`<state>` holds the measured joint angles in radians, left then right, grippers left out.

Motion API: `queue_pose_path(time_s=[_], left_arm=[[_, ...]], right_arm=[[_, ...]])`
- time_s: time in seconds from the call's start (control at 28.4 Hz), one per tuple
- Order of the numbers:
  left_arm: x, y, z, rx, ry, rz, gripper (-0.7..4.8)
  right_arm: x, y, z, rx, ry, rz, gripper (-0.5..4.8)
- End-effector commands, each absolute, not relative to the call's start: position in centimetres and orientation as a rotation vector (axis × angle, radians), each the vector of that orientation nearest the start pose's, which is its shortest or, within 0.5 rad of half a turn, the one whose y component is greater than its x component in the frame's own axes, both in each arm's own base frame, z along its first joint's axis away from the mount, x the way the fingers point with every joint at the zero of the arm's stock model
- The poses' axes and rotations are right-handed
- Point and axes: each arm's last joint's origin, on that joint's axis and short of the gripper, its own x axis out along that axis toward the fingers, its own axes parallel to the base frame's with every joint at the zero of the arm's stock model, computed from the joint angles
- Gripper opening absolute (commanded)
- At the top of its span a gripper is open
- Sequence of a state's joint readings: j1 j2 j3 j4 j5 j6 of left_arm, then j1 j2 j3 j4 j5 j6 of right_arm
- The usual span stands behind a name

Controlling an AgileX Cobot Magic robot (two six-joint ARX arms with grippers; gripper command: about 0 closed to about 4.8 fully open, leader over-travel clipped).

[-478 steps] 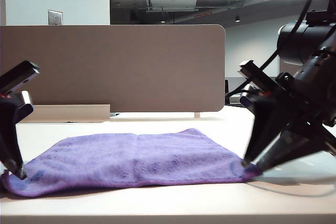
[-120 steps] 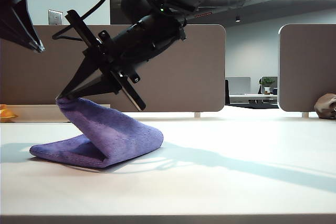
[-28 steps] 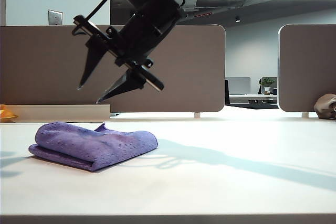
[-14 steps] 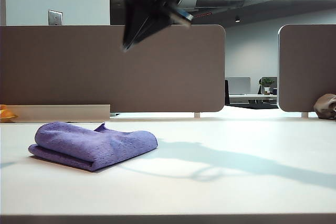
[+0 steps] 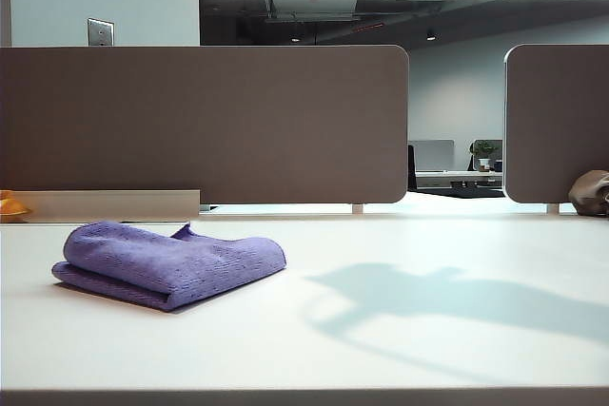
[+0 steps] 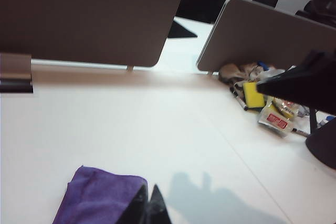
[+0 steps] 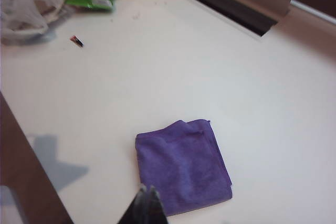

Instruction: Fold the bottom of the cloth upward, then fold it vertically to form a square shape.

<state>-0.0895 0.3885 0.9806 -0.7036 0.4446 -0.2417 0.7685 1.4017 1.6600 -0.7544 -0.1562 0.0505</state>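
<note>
folded cloth point(image 5: 169, 263) on table point(image 5: 400, 349); left claw point(image 6: 148, 208), right claw point(image 7: 146, 203) closed above.

Cloth point(image 5: 169, 261): purple microfibre, fuzzy matt pile (stitched hem at its edges). Table point(image 5: 400, 349): smooth pale laminate, faint sheen. Partition panels point(image 5: 205, 121): matt grey-brown. Left gripper point(image 6: 148, 207), right gripper point(image 7: 145, 203): matt black fingertips, pressed together.

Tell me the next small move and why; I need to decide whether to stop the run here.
Probably just retract both arms and stop. The cloth lies folded into a near-square on the table, untouched. The left gripper and right gripper are shut, empty, above it.
</note>
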Motion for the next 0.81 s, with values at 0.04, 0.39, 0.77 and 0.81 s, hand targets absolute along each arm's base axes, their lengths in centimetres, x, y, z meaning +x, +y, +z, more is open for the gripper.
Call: queue_pose_path(time_s=[0.04, 0.39, 0.77, 0.81], left_arm=[[2.3, -1.5, 37.9, -0.250, 0.136, -0.526, -0.06], [-0.9, -1.2, 36.9, -0.242, 0.113, -0.536, -0.06], [-2.5, -1.1, 35.7, -0.247, 0.148, -0.539, -0.06], [-2.1, -1.1, 35.5, -0.247, 0.152, -0.539, -0.06]], right_arm=[[18.1, 18.0, 45.5, -0.089, 0.428, 0.891, -0.04], [10.8, 10.8, 45.8, -0.040, 0.248, 0.841, -0.05], [4.2, 4.2, 41.1, 0.041, 0.042, 0.799, -0.05], [3.5, 3.5, 40.4, 0.049, 0.021, 0.792, -0.05]])
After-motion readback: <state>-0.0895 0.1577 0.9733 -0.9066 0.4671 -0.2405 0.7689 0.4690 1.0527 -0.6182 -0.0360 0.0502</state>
